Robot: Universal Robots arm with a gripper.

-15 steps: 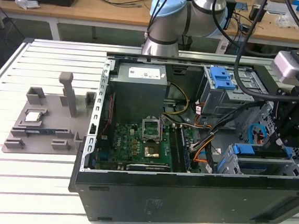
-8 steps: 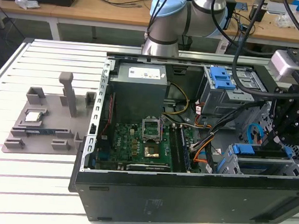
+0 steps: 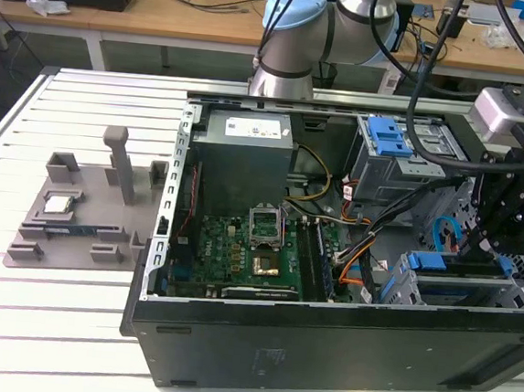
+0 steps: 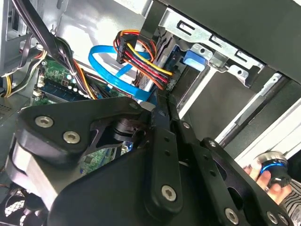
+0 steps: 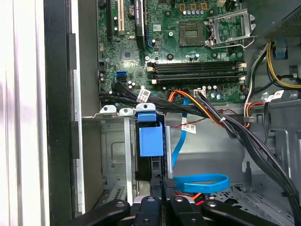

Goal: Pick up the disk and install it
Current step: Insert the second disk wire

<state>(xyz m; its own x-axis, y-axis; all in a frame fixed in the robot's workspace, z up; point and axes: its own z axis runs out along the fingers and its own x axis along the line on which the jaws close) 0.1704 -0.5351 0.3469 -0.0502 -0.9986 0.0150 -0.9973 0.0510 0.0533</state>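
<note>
The disk [image 3: 428,263] sits in the drive cage at the front corner of the open computer case, on the exterior view's right. Its blue carrier frame shows at both ends of the slot. In the first wrist view the carrier's blue end [image 5: 150,140] stands in the cage slot between metal rails. My black gripper [image 3: 478,247] reaches down to the cage from above. Its fingers are nearly closed, with a small gap between them, and the gripper [image 5: 164,183] has its tip right at the edge of the slot. In the second wrist view the gripper [image 4: 162,101] points towards the bundled cables.
Blue data cable [image 5: 202,181] and orange-yellow power wires [image 4: 141,56] crowd the cage. The motherboard [image 3: 248,250] and grey power supply [image 3: 245,149] fill the case; a second cage carries a blue piece [image 3: 387,134]. A grey parts fixture [image 3: 59,206] lies outside. A hand [image 4: 265,175] holds a blue-ringed knob.
</note>
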